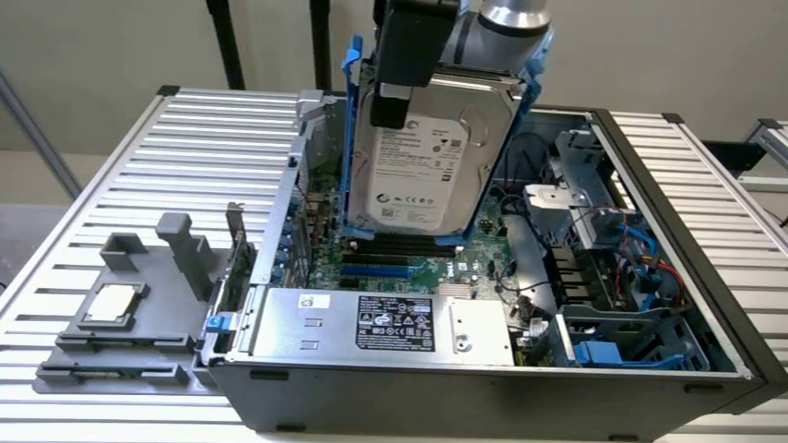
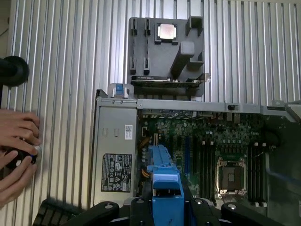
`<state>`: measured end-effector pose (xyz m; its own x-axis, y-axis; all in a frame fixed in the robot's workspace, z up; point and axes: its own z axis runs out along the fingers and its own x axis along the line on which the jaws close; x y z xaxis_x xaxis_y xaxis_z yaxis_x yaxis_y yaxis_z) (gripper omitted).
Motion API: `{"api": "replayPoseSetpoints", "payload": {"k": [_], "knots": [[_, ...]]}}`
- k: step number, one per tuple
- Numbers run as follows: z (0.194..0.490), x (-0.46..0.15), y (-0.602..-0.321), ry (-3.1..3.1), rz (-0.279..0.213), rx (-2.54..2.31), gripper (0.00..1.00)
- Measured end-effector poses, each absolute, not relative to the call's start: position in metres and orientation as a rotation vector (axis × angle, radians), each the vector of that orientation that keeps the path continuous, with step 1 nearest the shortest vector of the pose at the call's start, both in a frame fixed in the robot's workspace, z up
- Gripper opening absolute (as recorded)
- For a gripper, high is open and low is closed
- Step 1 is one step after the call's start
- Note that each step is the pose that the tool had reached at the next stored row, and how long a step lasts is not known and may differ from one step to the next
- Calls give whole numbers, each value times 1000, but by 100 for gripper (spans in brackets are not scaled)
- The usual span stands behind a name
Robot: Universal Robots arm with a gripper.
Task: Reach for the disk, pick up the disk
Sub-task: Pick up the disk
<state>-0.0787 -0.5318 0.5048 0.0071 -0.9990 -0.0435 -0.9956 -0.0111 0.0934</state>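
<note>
The disk [image 1: 425, 152], a silver-grey hard drive with a white label and blue carrier rails, hangs upright above the open computer case [image 1: 689, 369]. My gripper [image 1: 407, 101] comes down from above and is shut on the disk's upper end, one black finger lying across its labelled face. In the wrist view the blue carrier rail [image 2: 165, 181] sticks out between the gripper's black body parts [image 2: 165, 209], with the motherboard [image 2: 207, 141] far below it. The disk touches nothing in the case.
A big silver box with a black label [image 1: 382, 323] fills the case's front. A grey tray [image 1: 161, 277] holding a small square chip [image 1: 113, 303] lies on the slatted table at the exterior view's left. A person's hands [image 2: 16, 155] rest on the table beside the case.
</note>
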Motion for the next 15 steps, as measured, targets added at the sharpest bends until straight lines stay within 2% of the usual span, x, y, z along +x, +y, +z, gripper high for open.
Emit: {"api": "replayPoseSetpoints", "payload": {"k": [15], "knots": [[506,-19,-558,-2180,-157,2200,33]]}}
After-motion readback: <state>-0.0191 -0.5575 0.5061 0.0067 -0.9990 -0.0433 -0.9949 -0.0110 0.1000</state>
